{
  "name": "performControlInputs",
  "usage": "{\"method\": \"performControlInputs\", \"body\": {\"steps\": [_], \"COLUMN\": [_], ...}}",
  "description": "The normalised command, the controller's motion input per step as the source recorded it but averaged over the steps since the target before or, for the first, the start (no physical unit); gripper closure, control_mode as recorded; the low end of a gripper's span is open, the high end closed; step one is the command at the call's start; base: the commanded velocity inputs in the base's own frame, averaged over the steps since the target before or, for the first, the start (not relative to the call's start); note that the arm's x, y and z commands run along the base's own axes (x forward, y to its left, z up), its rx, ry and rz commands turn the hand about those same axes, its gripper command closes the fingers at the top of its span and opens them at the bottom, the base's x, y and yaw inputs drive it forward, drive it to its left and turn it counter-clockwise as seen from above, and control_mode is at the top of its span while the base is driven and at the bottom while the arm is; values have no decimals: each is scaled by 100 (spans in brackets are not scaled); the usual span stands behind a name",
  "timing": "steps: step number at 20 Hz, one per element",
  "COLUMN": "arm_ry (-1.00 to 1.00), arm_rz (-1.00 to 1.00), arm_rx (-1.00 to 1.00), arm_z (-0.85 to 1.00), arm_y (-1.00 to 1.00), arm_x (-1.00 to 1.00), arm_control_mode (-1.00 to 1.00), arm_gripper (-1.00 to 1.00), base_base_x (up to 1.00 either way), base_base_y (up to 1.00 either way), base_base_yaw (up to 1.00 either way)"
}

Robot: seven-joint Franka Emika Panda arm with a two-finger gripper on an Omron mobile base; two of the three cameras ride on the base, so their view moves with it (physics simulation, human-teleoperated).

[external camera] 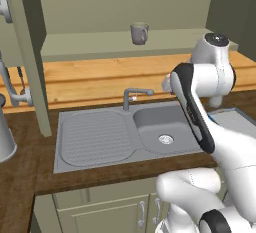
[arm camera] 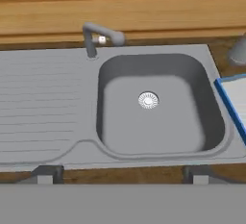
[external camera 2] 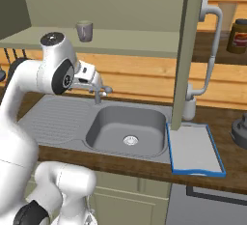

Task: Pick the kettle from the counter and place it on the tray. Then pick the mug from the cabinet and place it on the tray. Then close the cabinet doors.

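Both fingertips of the wide gripper (arm camera: 120, 174) hover above the sink (arm camera: 158, 107), tray (arm camera: 238, 98) alongside.

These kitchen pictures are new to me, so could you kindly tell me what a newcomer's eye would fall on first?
The white arm swings across the middle, above the grey steel sink set in the dark wood counter, its jaws spread wide over the basin. Right of the sink lies the blue-rimmed tray, bare, with the dark kettle at the right base view's right edge. Up on the open cabinet's shelf stands a small grey mug.
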Motion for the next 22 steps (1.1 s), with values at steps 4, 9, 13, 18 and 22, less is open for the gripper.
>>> {"method": "performControlInputs", "body": {"steps": [4, 9, 13, 18, 22], "arm_ry": [-51, -15, -12, -8, -4], "arm_rz": [-70, -78, -67, -62, -45], "arm_rx": [0, 5, 6, 0, 0], "arm_z": [-8, -2, -7, -12, -9], "arm_y": [-2, -18, -40, -57, -68], "arm_x": [-13, 0, 0, 1, 0], "arm_control_mode": [-100, -100, -100, -100, -100], "arm_gripper": [-100, -100, -100, -100, -100], "base_base_x": [0, 0, 0, 0, 0], "base_base_y": [0, 0, 0, 0, 0], "base_base_yaw": [0, 0, 0, 0, 0]}}
